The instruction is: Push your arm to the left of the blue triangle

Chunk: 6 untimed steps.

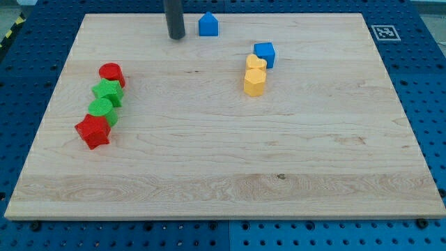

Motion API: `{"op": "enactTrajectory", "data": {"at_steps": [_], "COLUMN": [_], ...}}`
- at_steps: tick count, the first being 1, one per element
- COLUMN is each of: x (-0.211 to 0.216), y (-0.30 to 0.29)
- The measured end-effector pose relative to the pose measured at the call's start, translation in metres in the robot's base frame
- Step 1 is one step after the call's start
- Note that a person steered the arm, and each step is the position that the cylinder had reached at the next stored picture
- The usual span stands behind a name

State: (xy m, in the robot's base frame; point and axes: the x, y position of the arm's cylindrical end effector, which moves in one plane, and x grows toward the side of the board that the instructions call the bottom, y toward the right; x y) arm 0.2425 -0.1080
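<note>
No legible text; fiducial marker [382, 32] on board corner [362, 17].

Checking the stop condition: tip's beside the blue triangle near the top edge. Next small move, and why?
Probably none, or a tiny settle in place: my tip already stands just to the view's left of the blue triangle, apart from it. Nudging right would likely bump the block.

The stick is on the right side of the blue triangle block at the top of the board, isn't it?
Not quite. In the camera view my tip is on the left side of the blue triangle, not the right. The rest holds: both are at the top of the board, close together with a small gap between them.
</note>
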Motion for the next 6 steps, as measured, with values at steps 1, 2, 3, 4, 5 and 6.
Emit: {"op": "enactTrajectory", "data": {"at_steps": [1, 2, 3, 4, 5, 6], "x": [-0.012, -0.013, -0.021, -0.029, -0.029, -0.029], "y": [-0.003, -0.003, -0.003, -0.003, -0.003, 0.021]}}
